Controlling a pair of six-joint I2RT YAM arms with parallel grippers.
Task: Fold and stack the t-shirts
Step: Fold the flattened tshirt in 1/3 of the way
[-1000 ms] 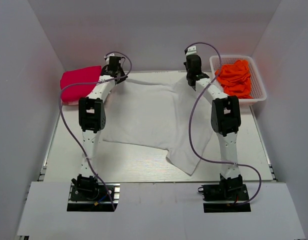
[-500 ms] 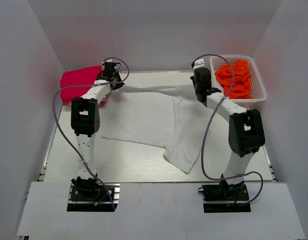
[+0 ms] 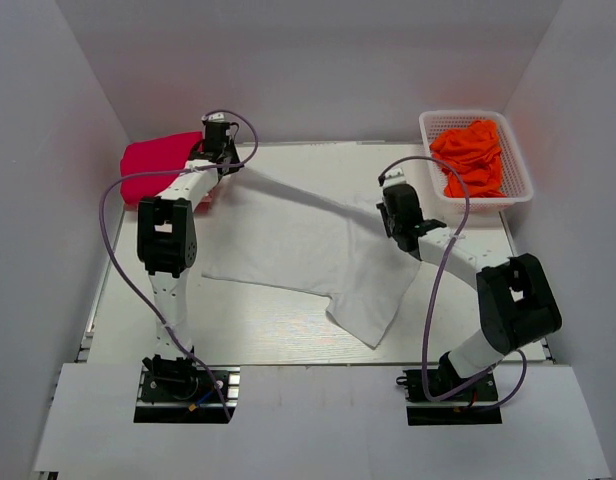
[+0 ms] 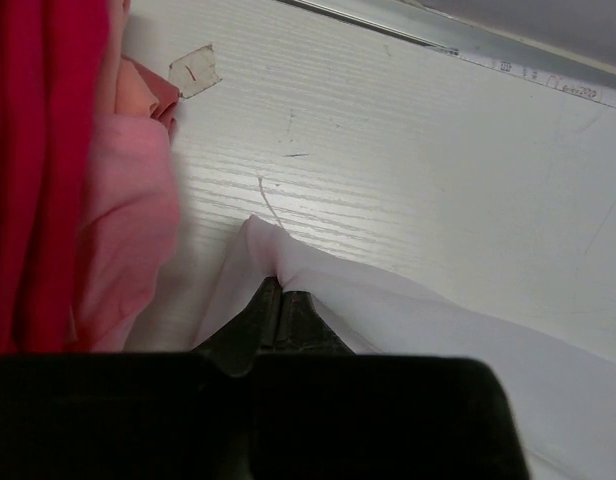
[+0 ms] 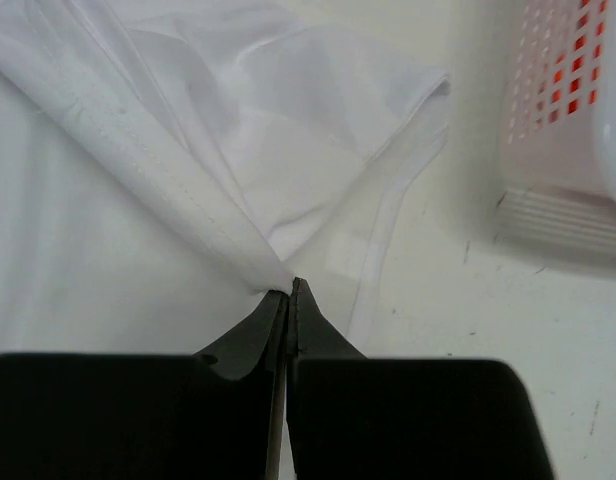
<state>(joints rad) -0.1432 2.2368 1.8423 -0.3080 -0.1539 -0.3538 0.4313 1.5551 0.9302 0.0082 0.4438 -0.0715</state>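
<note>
The white t-shirt (image 3: 298,245) lies spread over the table's middle. My left gripper (image 3: 226,165) is shut on its far left corner, seen in the left wrist view (image 4: 280,285) with white cloth (image 4: 428,330) running right. My right gripper (image 3: 386,215) is shut on a hemmed edge of the shirt (image 5: 168,170), jaws pinched in the right wrist view (image 5: 289,288), and holds it lifted over the shirt's right side. A taut fold runs between both grippers. The crimson-pink shirt (image 3: 153,165) lies folded at far left, with a paler pink one (image 4: 128,230) under it. Orange shirts (image 3: 470,155) fill the basket.
The white lattice basket (image 3: 516,190) stands at the back right, its wall in the right wrist view (image 5: 568,120). White walls enclose the table on three sides. A piece of tape (image 4: 194,72) sticks to the table near the pink stack.
My right gripper has moved from the far edge toward the near side, dragging the shirt's edge over the shirt. My left gripper has stayed near the far left corner.
</note>
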